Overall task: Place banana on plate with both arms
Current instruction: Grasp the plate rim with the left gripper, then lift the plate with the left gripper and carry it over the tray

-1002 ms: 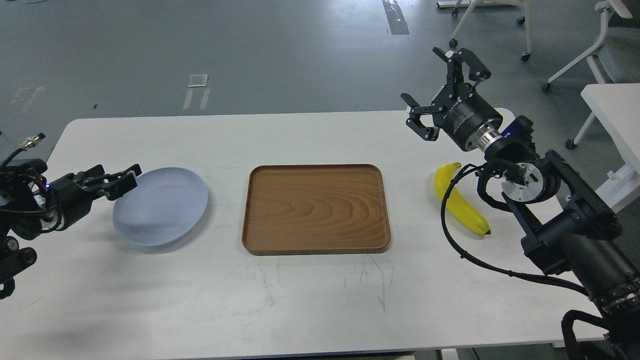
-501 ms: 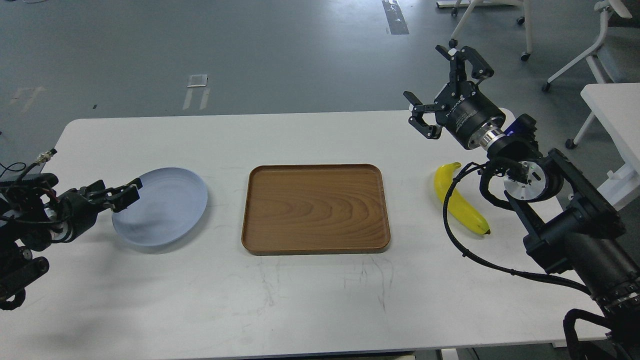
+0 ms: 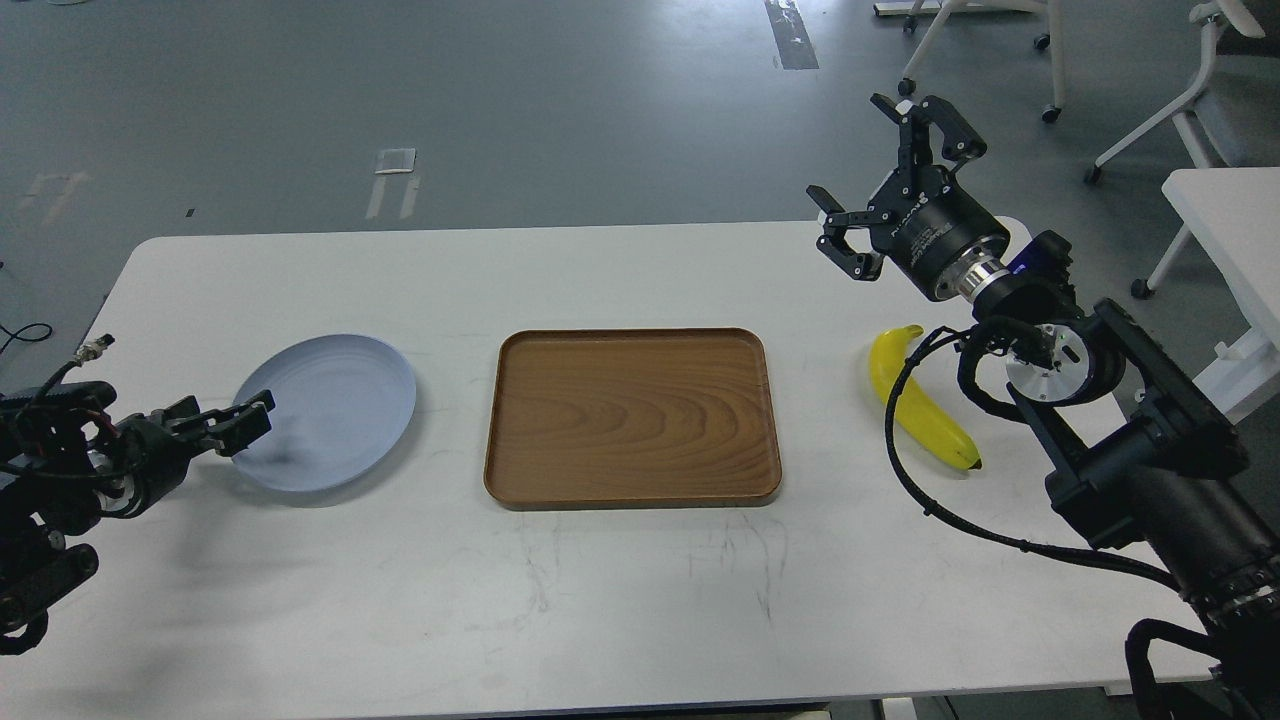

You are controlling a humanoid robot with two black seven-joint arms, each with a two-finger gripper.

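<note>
The yellow banana (image 3: 922, 402) lies on the white table at the right, partly crossed by a black cable. My right gripper (image 3: 872, 165) is open and empty, raised above the table's far edge, up and to the left of the banana. The pale blue-grey plate (image 3: 335, 405) lies on the table at the left. My left gripper (image 3: 245, 425) is low at the plate's lower left rim. Its dark fingers can't be told apart.
A brown wooden tray (image 3: 632, 418) lies in the middle of the table between plate and banana. The thick right arm (image 3: 1150, 470) fills the table's right side. Chairs (image 3: 1180, 90) and a second white table (image 3: 1230, 220) stand beyond at the right.
My left gripper has moved down and back along the plate's left rim toward the near side. My right gripper has stayed nearly still above the banana's far side.
</note>
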